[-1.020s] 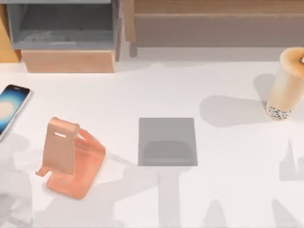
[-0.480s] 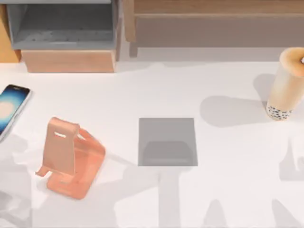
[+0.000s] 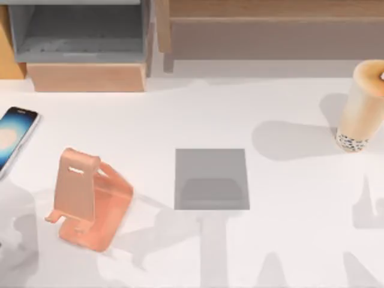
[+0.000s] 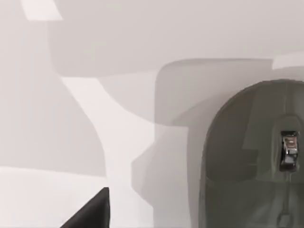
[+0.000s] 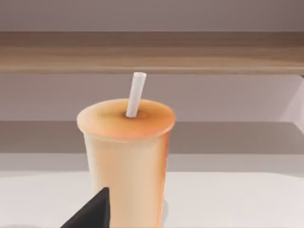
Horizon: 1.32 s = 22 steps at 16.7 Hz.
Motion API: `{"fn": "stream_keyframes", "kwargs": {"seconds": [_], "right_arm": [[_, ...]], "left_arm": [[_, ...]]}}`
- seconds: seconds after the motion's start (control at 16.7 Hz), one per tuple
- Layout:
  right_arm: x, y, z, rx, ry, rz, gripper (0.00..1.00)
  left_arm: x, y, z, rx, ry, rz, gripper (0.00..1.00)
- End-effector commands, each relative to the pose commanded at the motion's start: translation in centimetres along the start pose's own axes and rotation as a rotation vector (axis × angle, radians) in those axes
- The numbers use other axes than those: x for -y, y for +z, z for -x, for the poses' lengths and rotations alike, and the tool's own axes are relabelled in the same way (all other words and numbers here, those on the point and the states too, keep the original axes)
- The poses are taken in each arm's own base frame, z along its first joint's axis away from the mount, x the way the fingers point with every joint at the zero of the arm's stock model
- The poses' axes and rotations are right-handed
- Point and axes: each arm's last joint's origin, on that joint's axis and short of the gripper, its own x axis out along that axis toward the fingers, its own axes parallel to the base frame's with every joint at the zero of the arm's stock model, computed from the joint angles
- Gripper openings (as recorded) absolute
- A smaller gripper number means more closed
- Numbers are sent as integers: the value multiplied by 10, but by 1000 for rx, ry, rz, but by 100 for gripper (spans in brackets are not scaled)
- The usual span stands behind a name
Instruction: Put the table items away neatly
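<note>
A dark olive-grey mouse lies on the white table close under my left wrist camera, and a dark tip of my left gripper shows beside it. The smartphone with its glowing blue screen lies flat at the table's left edge. The tall tan cup with a speckled base stands upright at the far right. In the right wrist view the cup with its white straw stands straight ahead, with a dark tip of my right gripper low in front of it.
The salmon-pink phone stand sits left of centre and the flat grey pad at the middle. An open grey drawer box stands at the back left. A wooden shelf runs along the back.
Arm shadows at the table's lower left have shifted. The phone, stand, pad and cup have not moved.
</note>
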Motion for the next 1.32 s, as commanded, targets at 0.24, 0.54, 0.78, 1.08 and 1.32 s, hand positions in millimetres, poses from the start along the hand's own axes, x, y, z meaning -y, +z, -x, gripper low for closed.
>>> {"fn": "stream_keyframes", "kwargs": {"seconds": [0.24, 0.54, 0.78, 1.08, 1.32], "right_arm": [[0, 0, 0, 0, 0, 0, 100], [0, 0, 0, 0, 0, 0, 100], [0, 0, 0, 0, 0, 0, 100], [0, 0, 0, 0, 0, 0, 100], [0, 0, 0, 0, 0, 0, 100]], "left_arm": [[3, -3, -17, -7, -7, -1, 100], [3, -3, -17, -7, -7, -1, 85], [3, -3, -17, -7, -7, -1, 55], [3, -3, -17, -7, -7, -1, 17], [3, -3, -17, -7, -7, -1, 0]]}}
